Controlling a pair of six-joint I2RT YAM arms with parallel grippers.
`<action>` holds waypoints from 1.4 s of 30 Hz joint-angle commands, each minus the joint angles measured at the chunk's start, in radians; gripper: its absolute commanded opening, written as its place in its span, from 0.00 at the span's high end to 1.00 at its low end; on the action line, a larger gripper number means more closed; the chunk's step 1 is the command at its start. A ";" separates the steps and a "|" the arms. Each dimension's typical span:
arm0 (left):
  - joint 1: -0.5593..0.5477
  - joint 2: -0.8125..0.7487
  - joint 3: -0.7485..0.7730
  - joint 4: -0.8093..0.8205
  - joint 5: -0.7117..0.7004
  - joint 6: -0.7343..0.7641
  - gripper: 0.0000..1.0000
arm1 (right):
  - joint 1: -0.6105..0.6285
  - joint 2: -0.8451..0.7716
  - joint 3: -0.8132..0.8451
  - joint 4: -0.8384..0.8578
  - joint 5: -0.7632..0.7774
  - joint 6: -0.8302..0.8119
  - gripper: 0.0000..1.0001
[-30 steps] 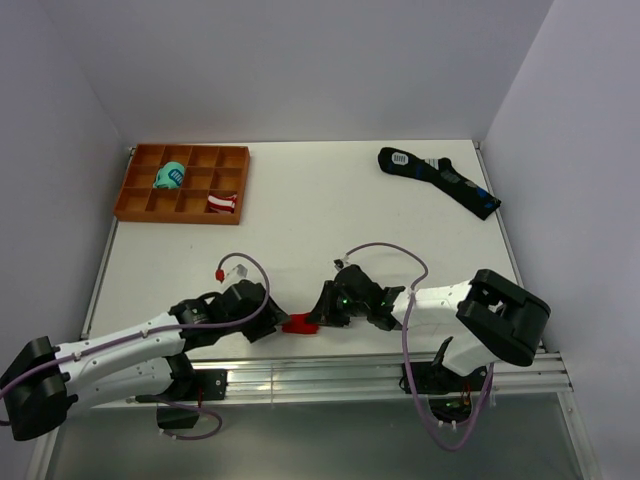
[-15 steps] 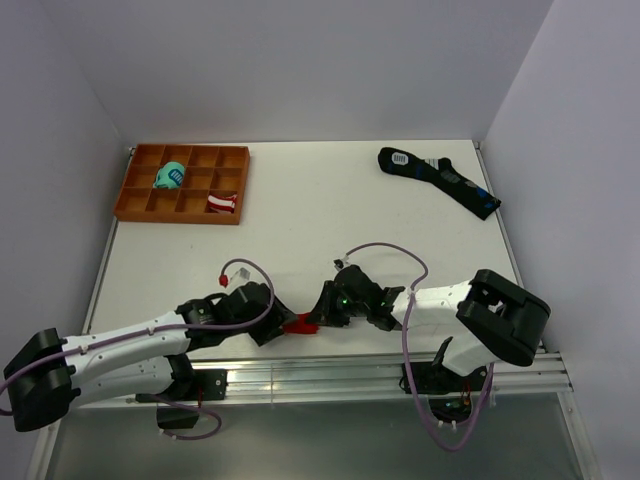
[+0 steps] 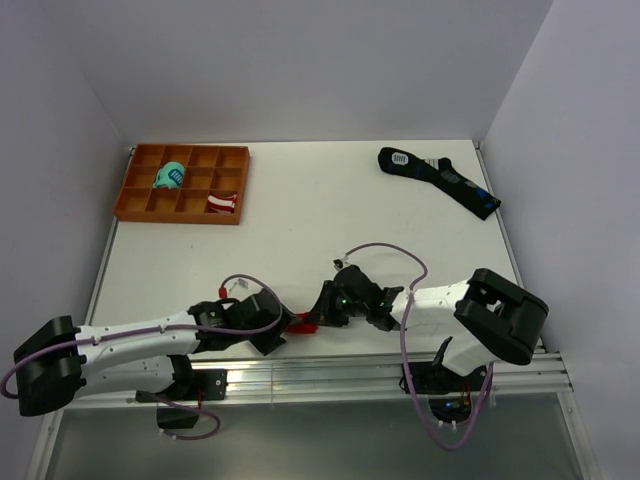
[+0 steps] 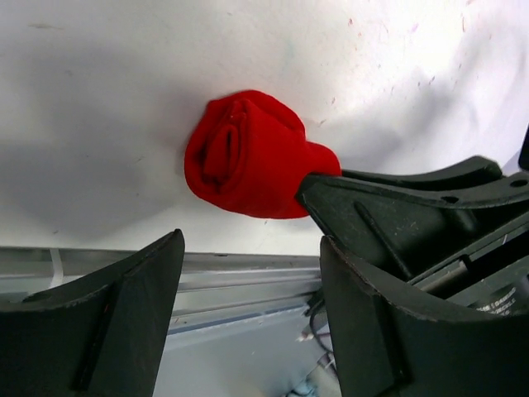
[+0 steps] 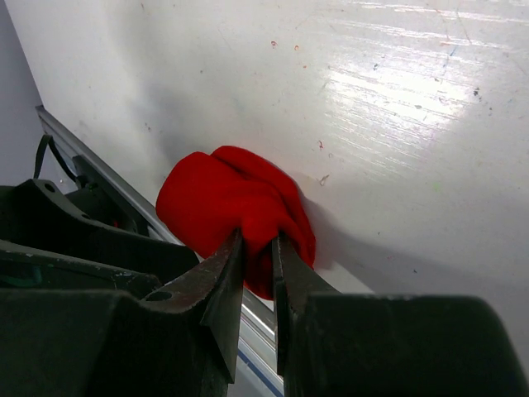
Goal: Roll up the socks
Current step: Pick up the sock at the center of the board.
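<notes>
Compact red fabric sock bundle (image 3: 302,322) sits at near edge of white bench (image 3: 350,210), approx midway along it, just beside the metal rail (image 3: 330,372). It looks rolled already, w/ the spiral end facing the left wrist cam (image 4: 248,153).

Step in hand, prob.: secure the roll so it doesn't unwind, w/ the left arm (image 3: 130,340) lining up a grip on the free end. To do it well, the right jaws should hold the pinch firm while the left jaws come in low and centred on the spiral end, straddling the whole bundle before closing. They should stay off the right finger (image 4: 397,198), which touches the bundle's side. Pushing toward the rail risks the roll slipping off the bench edge.

Left jaws: wide apart, nothing between them, bundle just ahead, no contact. Right jaws: narrow, only a slit between the tips, pinching a fold of red fabric (image 5: 227,203) on the roll's rail side. The bundle rests on the bench, not lifted.
</notes>
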 commanded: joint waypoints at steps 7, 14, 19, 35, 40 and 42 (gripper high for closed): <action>-0.027 0.049 0.066 -0.092 -0.127 -0.234 0.29 | 0.010 0.078 -0.037 -0.171 0.096 -0.032 1.00; -0.030 0.102 0.060 -0.058 -0.139 -0.283 0.29 | 0.011 0.085 -0.041 -0.164 0.094 -0.027 1.00; -0.030 0.135 0.063 -0.044 -0.151 -0.311 0.29 | 0.014 0.093 -0.040 -0.164 0.094 -0.029 1.00; -0.024 0.196 0.052 0.051 -0.171 -0.378 0.30 | 0.016 0.099 -0.058 -0.153 0.094 -0.021 1.00; -0.016 0.199 0.055 0.048 -0.188 -0.393 0.31 | 0.018 0.098 -0.061 -0.156 0.086 -0.012 1.00; -0.008 0.205 0.064 0.032 -0.193 -0.393 0.31 | 0.018 0.095 -0.061 -0.162 0.077 -0.003 1.00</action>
